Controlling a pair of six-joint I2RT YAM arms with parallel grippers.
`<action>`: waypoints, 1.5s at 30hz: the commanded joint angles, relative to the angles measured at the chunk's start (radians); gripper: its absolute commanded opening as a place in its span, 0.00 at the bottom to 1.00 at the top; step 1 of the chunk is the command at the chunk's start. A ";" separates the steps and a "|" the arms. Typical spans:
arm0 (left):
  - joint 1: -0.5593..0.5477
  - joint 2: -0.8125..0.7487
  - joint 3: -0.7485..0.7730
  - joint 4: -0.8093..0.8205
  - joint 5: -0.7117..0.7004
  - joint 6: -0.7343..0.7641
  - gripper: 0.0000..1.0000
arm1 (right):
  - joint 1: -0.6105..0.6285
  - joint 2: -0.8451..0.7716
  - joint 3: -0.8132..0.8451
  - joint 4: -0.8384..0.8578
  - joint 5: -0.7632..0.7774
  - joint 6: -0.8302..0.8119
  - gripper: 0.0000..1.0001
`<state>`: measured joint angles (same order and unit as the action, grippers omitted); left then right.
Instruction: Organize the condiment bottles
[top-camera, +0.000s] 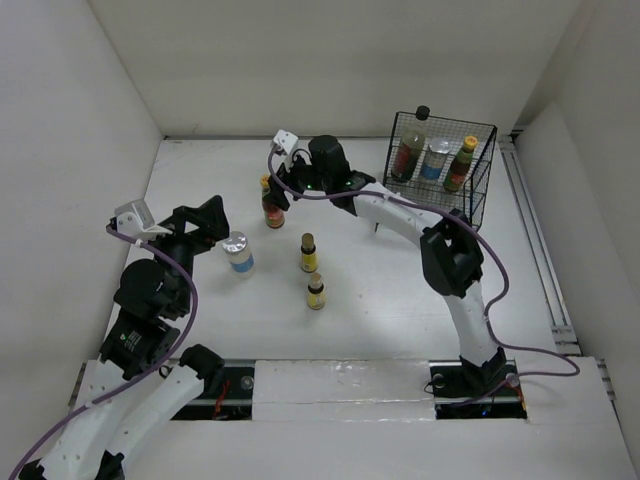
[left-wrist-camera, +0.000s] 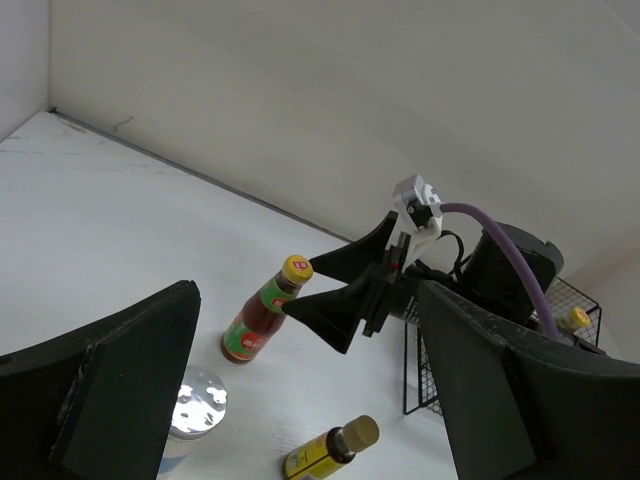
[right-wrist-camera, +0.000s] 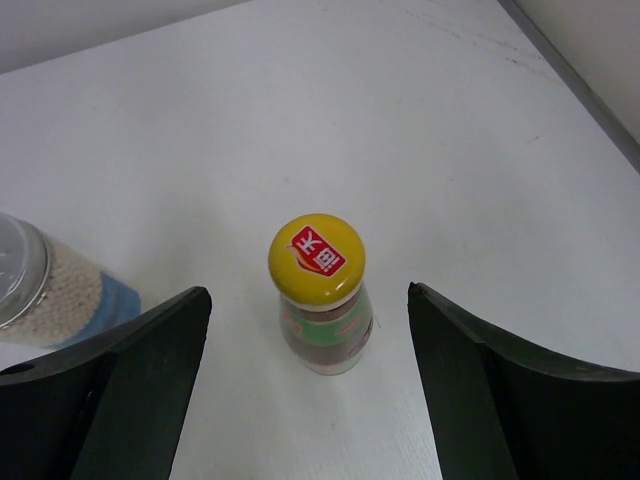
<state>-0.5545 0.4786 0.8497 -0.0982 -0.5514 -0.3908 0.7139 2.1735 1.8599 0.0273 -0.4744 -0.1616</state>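
White table (top-camera: 400, 320) with white walls on three sides. Item 1: loose red-sauce bottle (right-wrist-camera: 325, 335), yellow cap, upright at the left rear of the table. I see it between the fingers (right-wrist-camera: 110, 390) of the right gripper (left-wrist-camera: 303, 288), which stand wide apart and clear of it. Item 2: loose silver-lidded jar (top-camera: 238, 252), blue label, upright, near that bottle on the left arm's side. Item 3: rear small yellow bottle (top-camera: 309, 253), tan cap, upright mid-table. Item 4: front small yellow bottle (top-camera: 316, 291), same kind, just in front of item 3. The left gripper (top-camera: 215, 222), spread wide and holding nothing, is high above the table. Items 5 to 7 stand upright in the black wire basket (top-camera: 485, 190) at the right rear: tall dark bottle (top-camera: 411, 145), black cap; second silver-lidded jar (top-camera: 437, 158); second red-sauce bottle (top-camera: 461, 165), yellow cap.
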 joint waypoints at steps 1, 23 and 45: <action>0.001 -0.009 -0.001 0.037 0.018 0.000 0.86 | 0.001 0.023 0.096 0.010 0.020 -0.019 0.86; 0.001 0.037 -0.001 0.037 0.036 0.009 0.86 | -0.054 -0.343 -0.181 0.606 0.040 0.278 0.24; 0.001 0.057 -0.011 0.046 0.056 0.009 0.86 | -0.533 -0.813 -0.505 0.342 0.160 0.258 0.19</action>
<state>-0.5545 0.5323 0.8429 -0.0948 -0.5041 -0.3901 0.2073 1.3598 1.3247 0.2939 -0.2981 0.0978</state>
